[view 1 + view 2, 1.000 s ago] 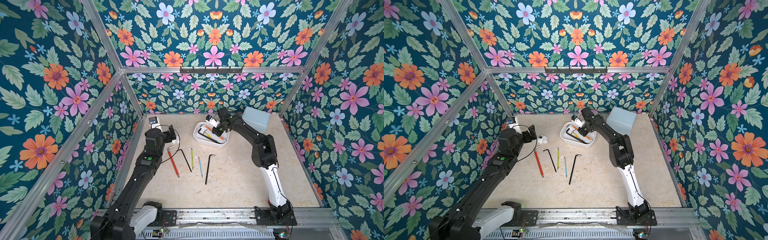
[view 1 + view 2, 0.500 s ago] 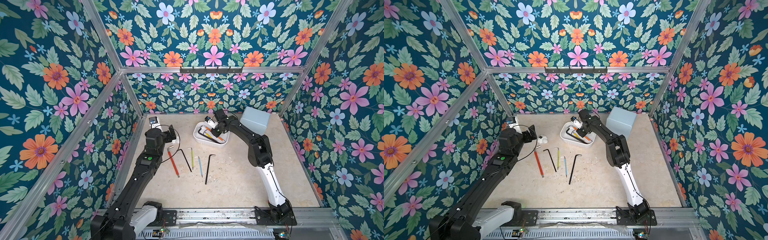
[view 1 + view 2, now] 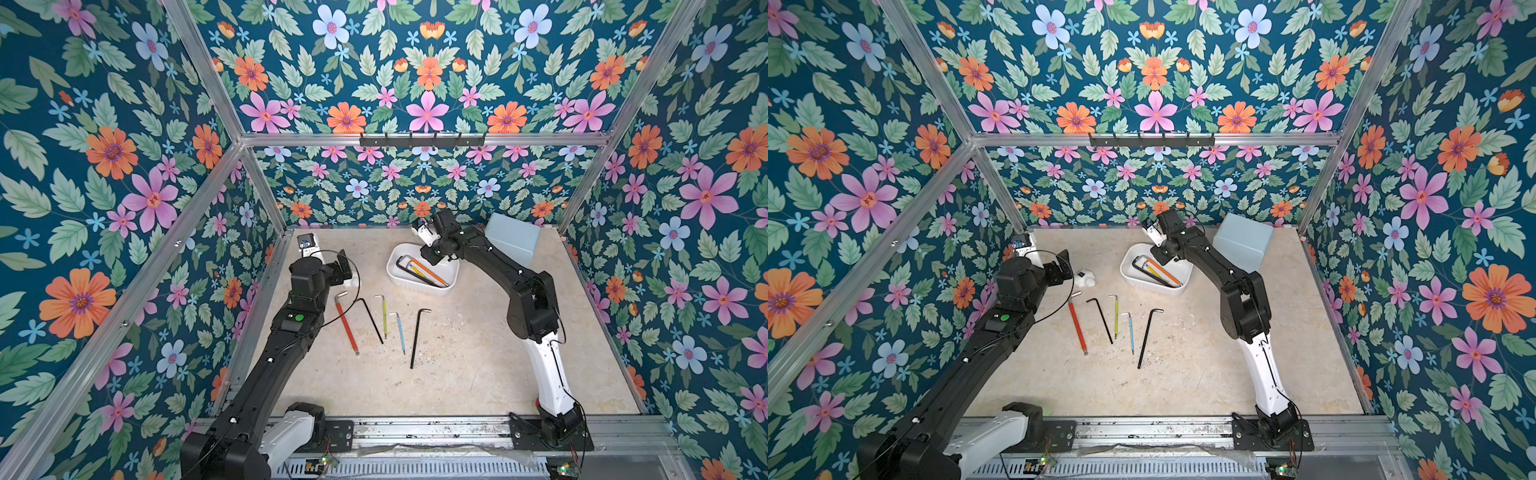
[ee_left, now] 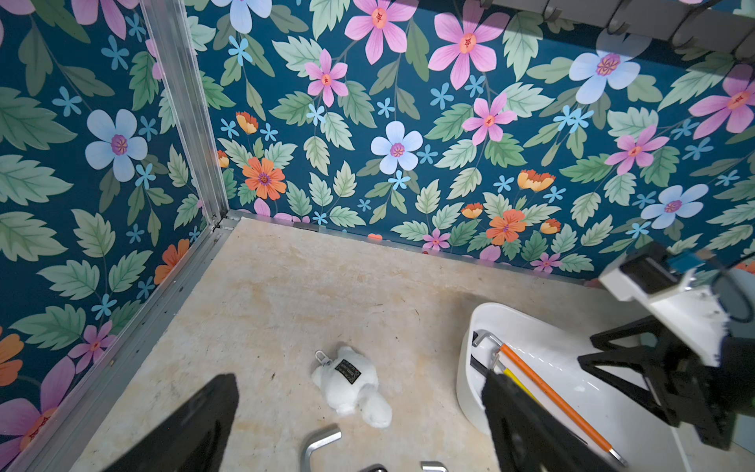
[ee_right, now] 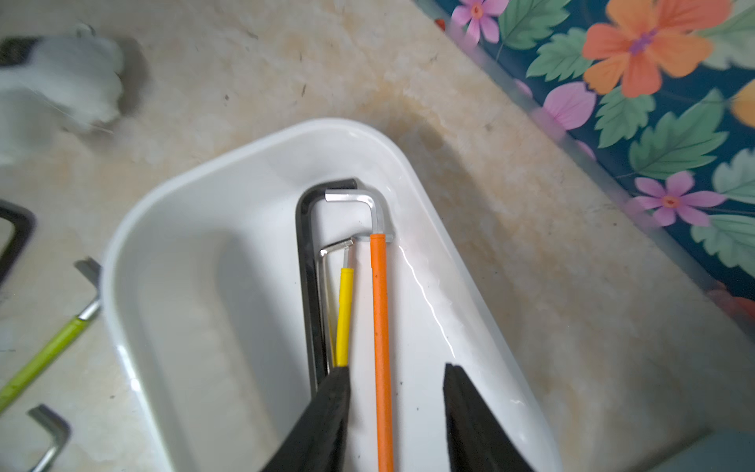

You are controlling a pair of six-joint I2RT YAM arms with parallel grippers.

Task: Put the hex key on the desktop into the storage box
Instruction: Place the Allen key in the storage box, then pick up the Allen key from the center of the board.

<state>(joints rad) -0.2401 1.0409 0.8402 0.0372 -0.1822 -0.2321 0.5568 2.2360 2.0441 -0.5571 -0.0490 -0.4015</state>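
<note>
**The right gripper (image 5: 394,367) is hanging over the storage box (image 5: 204,286), jaws parted and gripping nothing.**

The orange hex key (image 5: 380,327) is lying lengthwise on the box floor between those jaws. It appears to be free, though its near end is cut off in the wrist view. Five more hex keys (image 3: 400,332) are lying on the desktop (image 3: 457,365) on the robot's side of the box, pointing roughly toward it. The left gripper (image 4: 355,380), wide open and empty, is hovering left of the box, nearer the red key (image 3: 347,324).

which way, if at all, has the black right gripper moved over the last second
Yes, slightly. In a top view the right gripper now sits nearer the far rim of the white plastic storage box, and its jaws have parted.
</note>
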